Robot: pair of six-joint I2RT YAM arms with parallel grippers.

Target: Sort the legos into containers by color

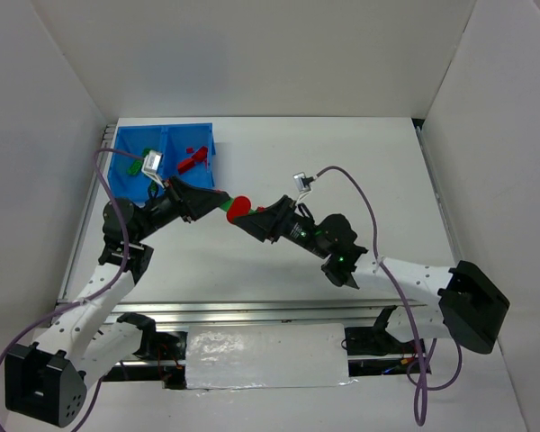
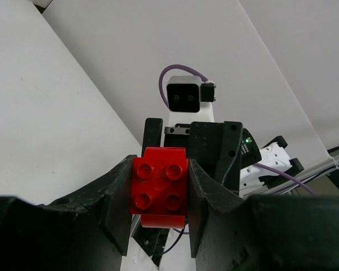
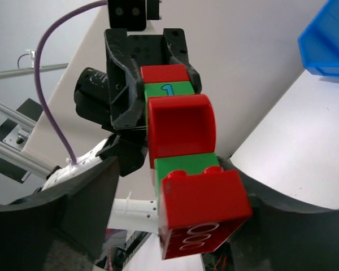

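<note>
Left tool (image 2: 159,175) clamped on the red end brick of a red-and-green lego stack (image 3: 181,132); right tool (image 3: 178,203) straddles the other end, jaws apart, a gap on one side. The stack hangs above the worktop (image 1: 342,171), near the blue bin (image 1: 119,184)

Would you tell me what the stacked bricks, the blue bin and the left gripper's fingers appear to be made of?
The stacked bricks look like hard moulded plastic, glossy red and green, with soft highlights, crisp studs and a printed numeral. The blue bin is probably plastic too, given its uniform bright colour and thin smooth wall. The left gripper's fingers are matte black and slightly rough, possibly printed plastic, though the look leaves that open.
</note>
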